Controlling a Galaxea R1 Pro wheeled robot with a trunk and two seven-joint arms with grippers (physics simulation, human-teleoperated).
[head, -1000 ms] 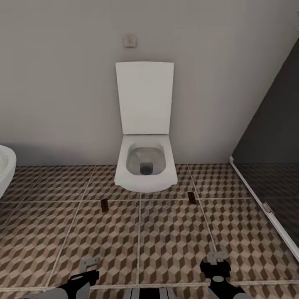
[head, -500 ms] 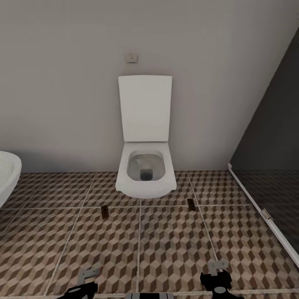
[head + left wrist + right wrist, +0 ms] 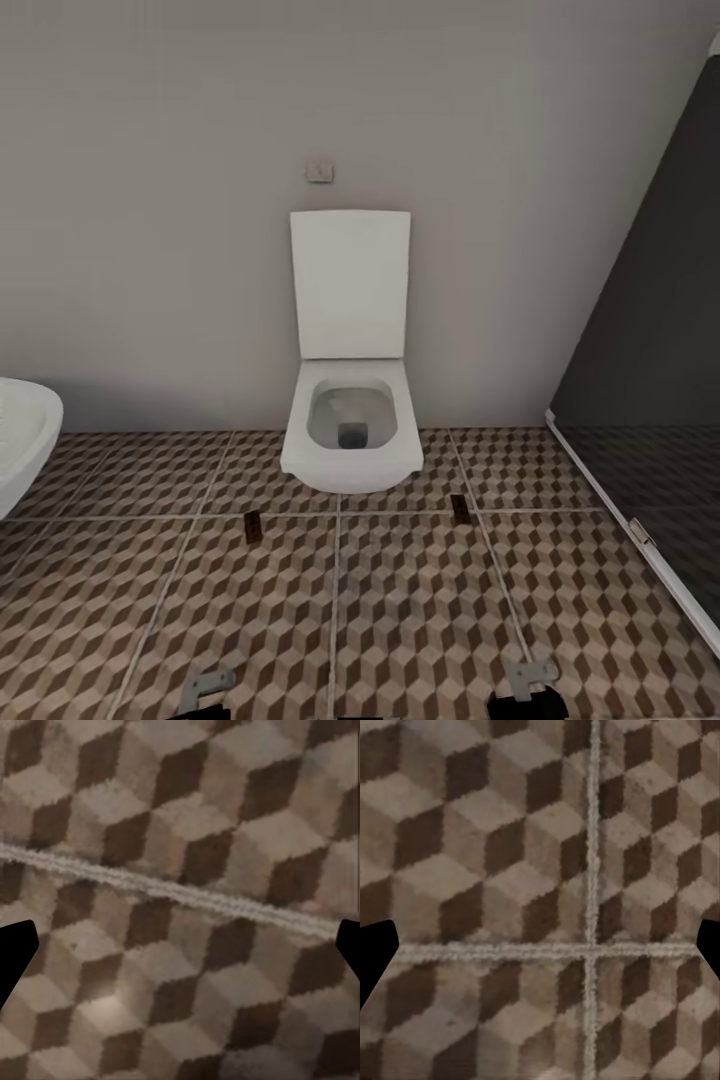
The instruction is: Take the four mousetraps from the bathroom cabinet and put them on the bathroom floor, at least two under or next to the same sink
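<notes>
Both grippers, left (image 3: 180,945) and right (image 3: 540,945), gape wide, empty, over the floor (image 3: 420,620); two mousetraps (image 3: 253,528) flank the toilet (image 3: 350,440).

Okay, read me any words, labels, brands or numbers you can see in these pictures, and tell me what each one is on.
None: no legible text anywhere.
The small wall plate above the toilet is too small and blurred to show any marking.
The two mousetraps on the bathroom floor show no print.

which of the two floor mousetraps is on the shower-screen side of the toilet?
The mousetrap right of the toilet, toward the dark shower screen. The other mousetrap lies on the basin side.
</notes>
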